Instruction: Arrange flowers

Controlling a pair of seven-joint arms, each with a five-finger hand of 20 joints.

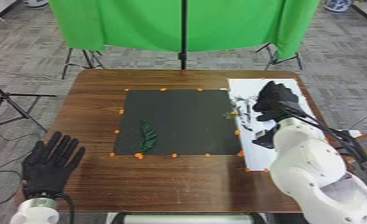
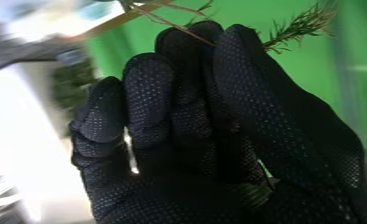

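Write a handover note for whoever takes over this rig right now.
Left robot hand: open, at the left edge of the table.
Right robot hand: pinching a thin sprig, over the white sheet.
Done: one green leafy stem lies on the dark mat, left of its middle.
Left: the held sprig is unplaced; it probably goes on the mat too.

No text, label, brand, number or sign legible in either view.
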